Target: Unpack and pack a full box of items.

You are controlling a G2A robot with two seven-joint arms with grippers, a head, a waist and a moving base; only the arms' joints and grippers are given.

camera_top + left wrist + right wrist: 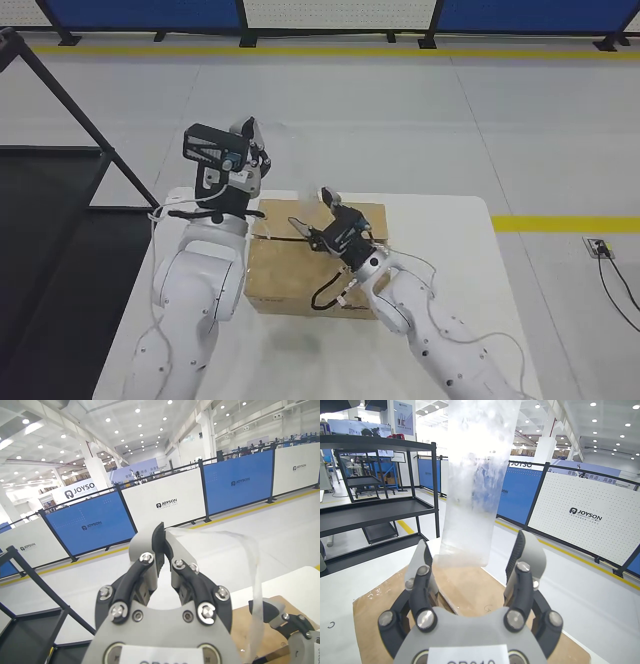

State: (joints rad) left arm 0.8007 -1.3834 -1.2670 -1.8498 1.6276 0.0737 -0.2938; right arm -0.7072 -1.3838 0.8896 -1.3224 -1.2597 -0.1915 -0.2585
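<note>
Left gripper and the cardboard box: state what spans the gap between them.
A strip of clear tape, pinched in the shut left gripper, arcs out and hangs down toward the box. The left wrist view shows it.

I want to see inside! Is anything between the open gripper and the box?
Yes: a clear tape strip rises off the box just ahead of the right gripper, its far end pinched in the left gripper. The box looks shut.

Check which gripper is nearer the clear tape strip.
Left. The left gripper is shut on the tape, raised clear of the box; the right gripper sits open over the box, tape hanging just ahead.
</note>
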